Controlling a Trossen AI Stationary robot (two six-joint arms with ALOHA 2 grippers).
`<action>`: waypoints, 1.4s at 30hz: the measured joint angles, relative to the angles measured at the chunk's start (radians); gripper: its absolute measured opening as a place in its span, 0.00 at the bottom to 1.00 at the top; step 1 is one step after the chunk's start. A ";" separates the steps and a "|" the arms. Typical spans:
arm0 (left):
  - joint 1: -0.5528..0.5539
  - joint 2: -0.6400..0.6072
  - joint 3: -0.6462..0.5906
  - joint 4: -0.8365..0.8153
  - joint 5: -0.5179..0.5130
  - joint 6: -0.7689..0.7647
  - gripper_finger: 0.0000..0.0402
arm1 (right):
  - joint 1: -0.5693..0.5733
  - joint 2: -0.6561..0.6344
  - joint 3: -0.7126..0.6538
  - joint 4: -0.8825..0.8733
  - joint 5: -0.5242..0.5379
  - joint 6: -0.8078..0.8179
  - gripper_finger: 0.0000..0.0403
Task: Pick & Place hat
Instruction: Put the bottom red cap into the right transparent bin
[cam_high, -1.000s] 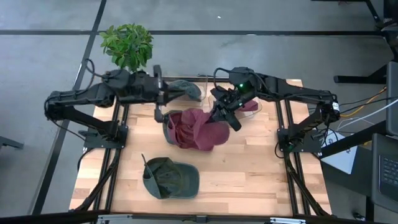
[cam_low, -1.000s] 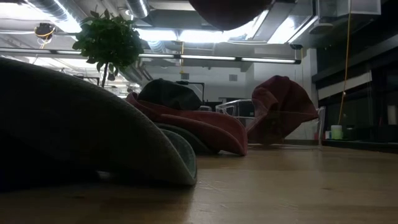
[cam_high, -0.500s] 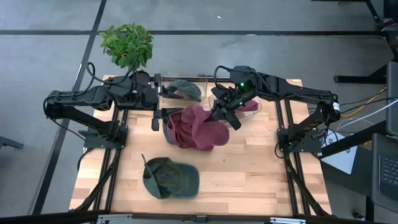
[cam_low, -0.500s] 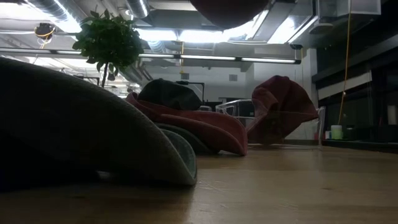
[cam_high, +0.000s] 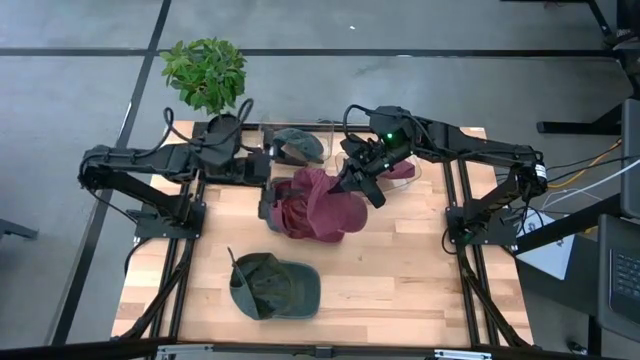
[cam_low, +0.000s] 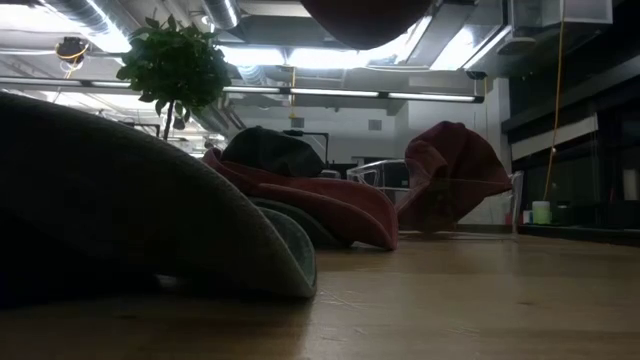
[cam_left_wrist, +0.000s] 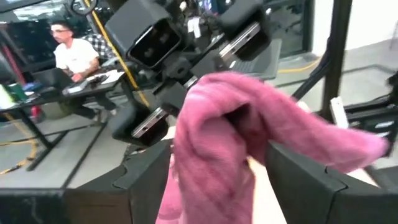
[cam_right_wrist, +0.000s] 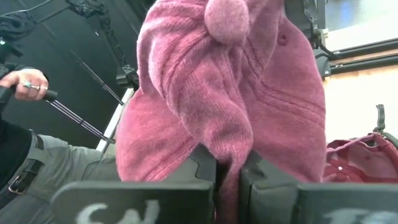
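Note:
A pink-maroon cap with a button on top hangs bunched above the table's middle. My right gripper (cam_high: 350, 182) is shut on its right side and holds it raised. My left gripper (cam_high: 268, 190) stands open at the hat's left end, with a bulge of the cloth (cam_left_wrist: 217, 124) between its two fingers (cam_left_wrist: 143, 180). A dark green cap (cam_high: 272, 285) rests on the table near the front edge. It fills the left of the low view as the dark green cap (cam_low: 150, 200). Another dark green cap (cam_high: 298, 145) lies at the far side. My right gripper pinches a fold of the cloth (cam_right_wrist: 227, 158) between its two fingers, below the button. The hat bulges out above and around the fingers. Its left part hangs in the air, well above the table (cam_high: 300, 220). My left gripper: I cannot tell whether its open fingers touch the hat.
A potted plant (cam_high: 205, 70) stands beyond the table's far left corner. A red cap (cam_right_wrist: 360, 158) lies beside the held cap, and a red hat (cam_low: 455, 175) stands at the far right. A person's hand (cam_right_wrist: 25, 84) shows in the room beyond. Bare wood (cam_high: 400, 270) lies at the near right.
My left gripper has swung from beside the far green cap toward the table's near edge and now stands at the held cap's left end. The right gripper and the hats have stayed where they were.

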 joint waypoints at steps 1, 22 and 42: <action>0.000 0.006 0.000 0.001 -0.012 0.012 0.63 | 0.000 0.000 0.000 0.000 0.000 0.000 0.04; 0.002 0.062 -0.001 0.079 0.018 -0.081 0.43 | 0.000 0.000 0.000 0.001 -0.003 0.004 0.04; -0.002 0.066 -0.001 -0.126 -0.329 -0.287 0.01 | -0.026 0.000 0.001 -0.075 -0.015 0.023 0.35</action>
